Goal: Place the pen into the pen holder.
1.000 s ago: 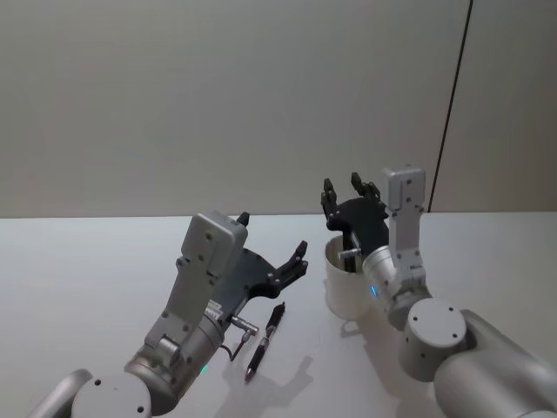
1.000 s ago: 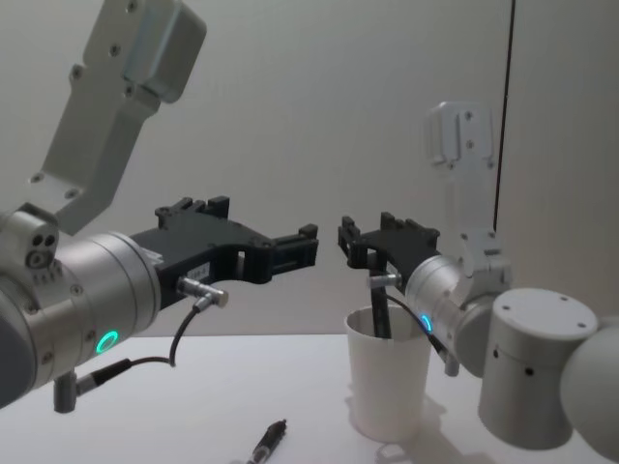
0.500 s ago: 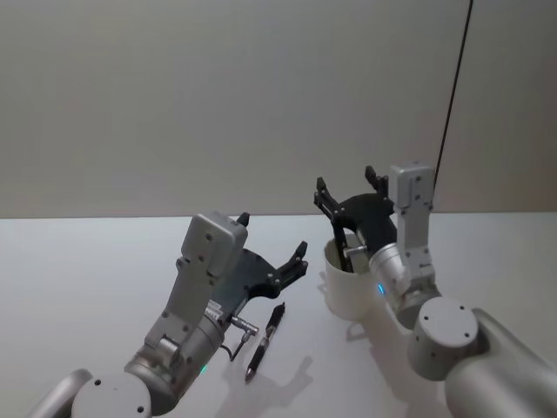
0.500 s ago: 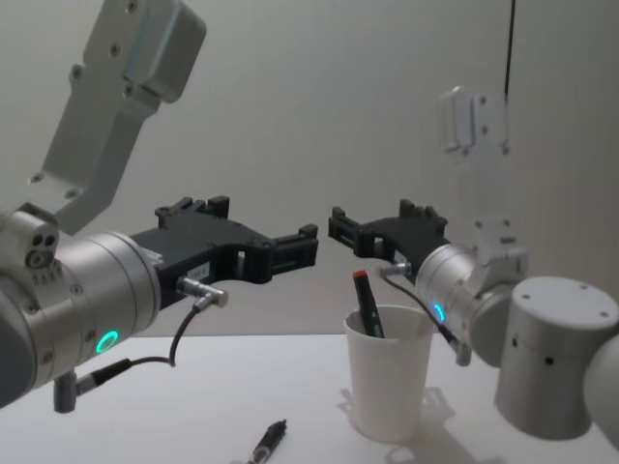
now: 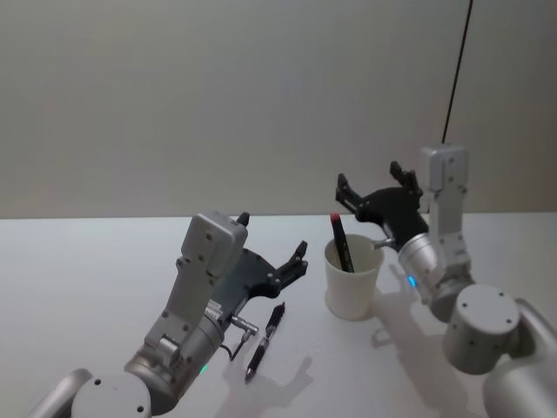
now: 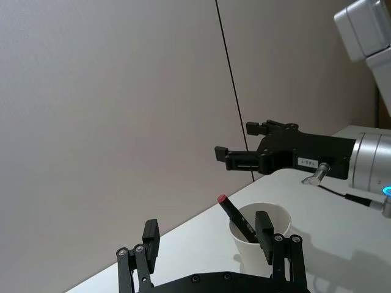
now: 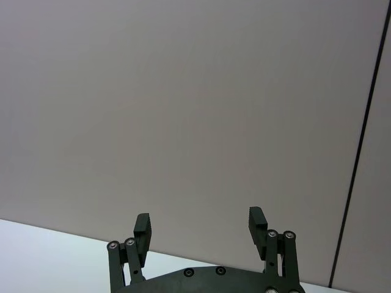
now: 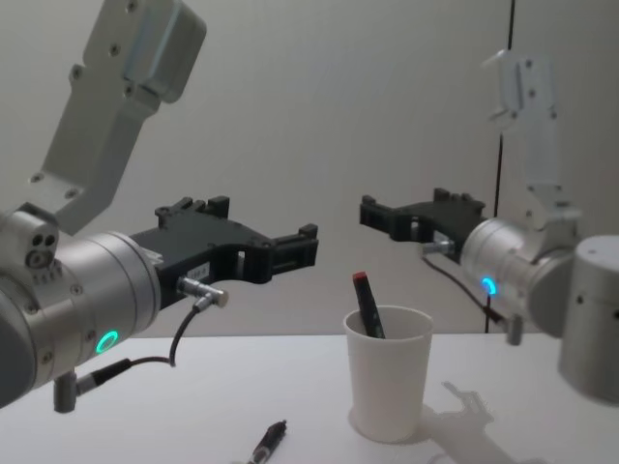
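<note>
Upright on the white bench (image 5: pixel 87 261), right of centre: the pen holder (image 5: pixel 352 283) (image 8: pixel 389 372) (image 6: pixel 259 238), a plain white paper cup tapering toward its base. Inside it, leaning against the rim, a dark red-tipped pen (image 5: pixel 341 244) (image 8: pixel 367 304) (image 6: pixel 235 213), with its red end poking up above the rim and its lower part hidden in the cup.

Right pincer (image 5: pixel 370 178) (image 8: pixel 406 205) (image 7: pixel 200 218) (image 6: pixel 235 139) – spread wide, holding nothing. Hangs in the air above the cup and a little to its right, clear of both rim and pen. From the chest, fingers seen pointing leftward, well above the red end. From its own wrist, two black fingers apart against the bare grey wall, nothing between them.

Left pincer (image 5: pixel 273 233) (image 8: pixel 263 220) (image 6: pixel 206 224) – also spread wide and empty. Raised above the bench to the left of the cup, fingers aimed toward it, apart from it. From its own wrist, the cup and the leaning pen seen between and beyond the two fingers.

Flat on the bench, near the left pincer and left of the cup: a second pen (image 5: pixel 265 340) (image 8: pixel 268 443), dark, lying with one end toward the robot, touching neither pincer nor cup. Beside it, a short cable and metal plug on the left wrist.

Behind everything, a plain grey wall with one thin dark vertical line at the right.
</note>
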